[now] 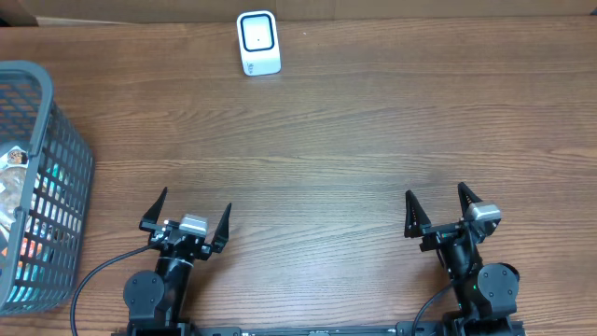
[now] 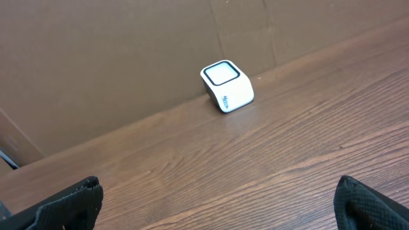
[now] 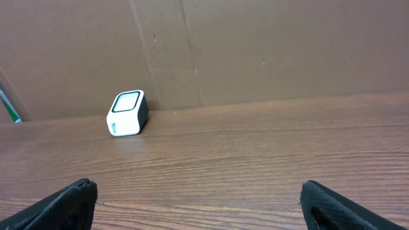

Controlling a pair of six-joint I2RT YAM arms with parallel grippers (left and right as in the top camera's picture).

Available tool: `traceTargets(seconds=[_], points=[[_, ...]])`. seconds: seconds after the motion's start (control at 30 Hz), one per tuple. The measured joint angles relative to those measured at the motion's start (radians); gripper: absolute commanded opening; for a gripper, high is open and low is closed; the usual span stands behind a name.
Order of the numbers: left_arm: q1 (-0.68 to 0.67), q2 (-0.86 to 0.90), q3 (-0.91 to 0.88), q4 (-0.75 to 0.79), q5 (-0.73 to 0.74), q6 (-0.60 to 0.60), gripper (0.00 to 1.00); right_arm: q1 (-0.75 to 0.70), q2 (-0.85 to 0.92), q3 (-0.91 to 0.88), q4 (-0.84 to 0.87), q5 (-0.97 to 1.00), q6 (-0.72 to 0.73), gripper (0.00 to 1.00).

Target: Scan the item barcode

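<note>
Both arms sit low at the near edge of the tabletop, and nothing is in hand. The left end effector is released, its jaws spread wide over bare wood; the right end effector is the same, fully released and gripping nothing. Up at the far edge, a little left of centre, the white barcode scanner stands alone, its dark-framed window on its top face, and the wrist views show it right up against the cardboard wall. Over on the far left, the grey mesh basket holds the items, packaged goods showing through the grid; I cannot make out a barcode on any of them. Basket and scanner are well apart, and both end effectors are well clear of each.
</note>
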Motion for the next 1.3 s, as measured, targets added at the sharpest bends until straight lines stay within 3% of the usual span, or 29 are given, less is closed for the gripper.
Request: traceTargets(seconds=[1.3], points=[[0.000,0.000,0.000,0.000,-0.015,0.000,0.99,0.000,0.000,0.000,0.000,0.000,0.000,1.00]])
